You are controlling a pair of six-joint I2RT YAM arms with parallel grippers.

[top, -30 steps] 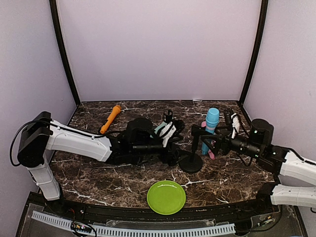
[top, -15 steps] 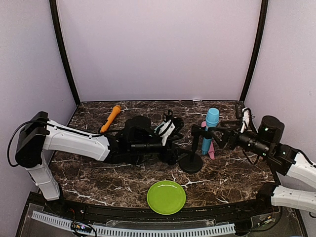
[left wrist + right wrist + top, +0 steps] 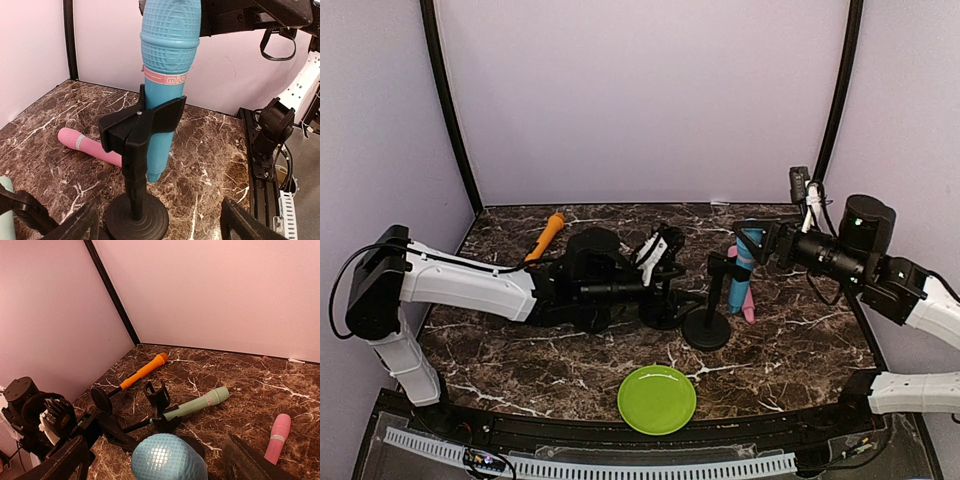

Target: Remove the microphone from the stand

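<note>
On the counter [image 3: 800, 350], your left hand [image 3: 157, 227] lies low, fingers spread either side of the base of the stand [image 3: 134, 180]. The right wrist view shows your right hand [image 3: 157, 460] spread wide, not touching, around the head of the blue microphone [image 3: 167, 75], which stands upright in the stand's clip. That hand has risen since a second ago.

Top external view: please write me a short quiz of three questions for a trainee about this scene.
1. True or false: the blue microphone is held in the clip of the stand.
2. In the left wrist view, the loose microphone lying behind the stand is: A) pink B) yellow C) white.
3. Fill in: the right gripper, above the blue microphone's head, is ___.
Key: 1 true; 2 A; 3 open.
</note>
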